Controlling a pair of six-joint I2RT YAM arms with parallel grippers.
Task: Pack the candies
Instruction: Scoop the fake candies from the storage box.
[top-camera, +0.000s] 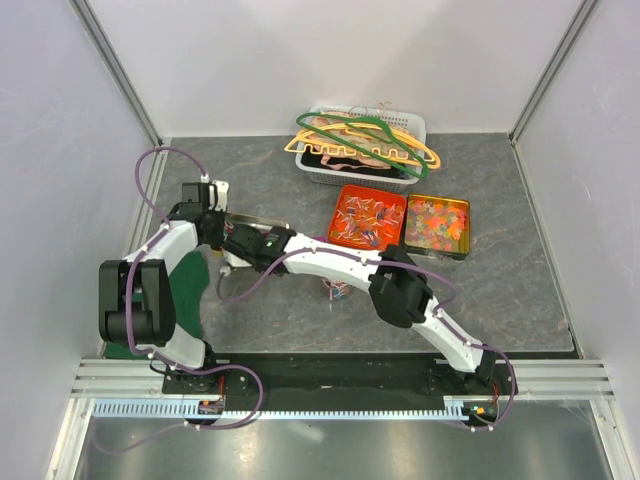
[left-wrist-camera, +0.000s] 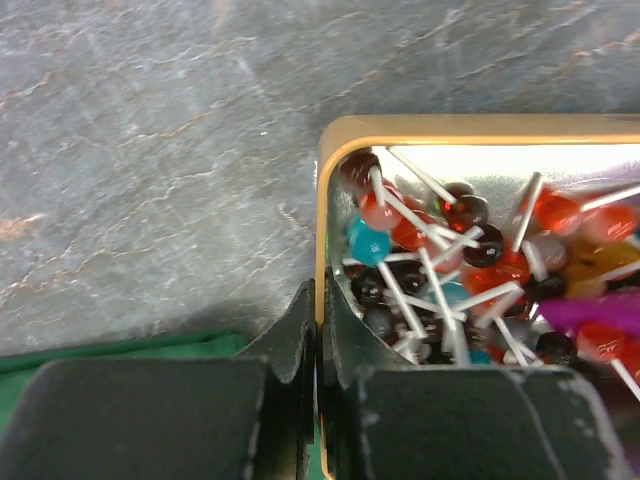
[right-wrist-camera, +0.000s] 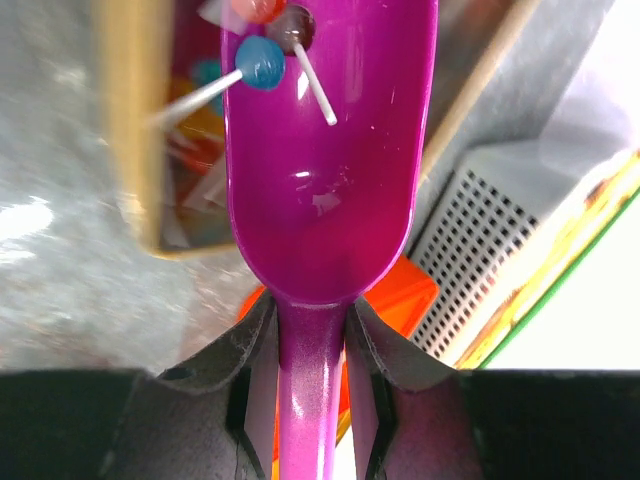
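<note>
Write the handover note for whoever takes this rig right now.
Left tool: shut on the rim of the gold tin, apparently steadying it.
Right tool: shut on the handle of the purple scoop, which hangs over that tin with three lollipops at its tip.
Things: the gold tin is heaped with more of them. To its right, the red tin holds small candies. A few loose sweets lie on the table under the right arm.
Done: gold tin well filled.
Left: settle the scoop's load (going in or out, cannot tell) and gather the loose sweets.
</note>
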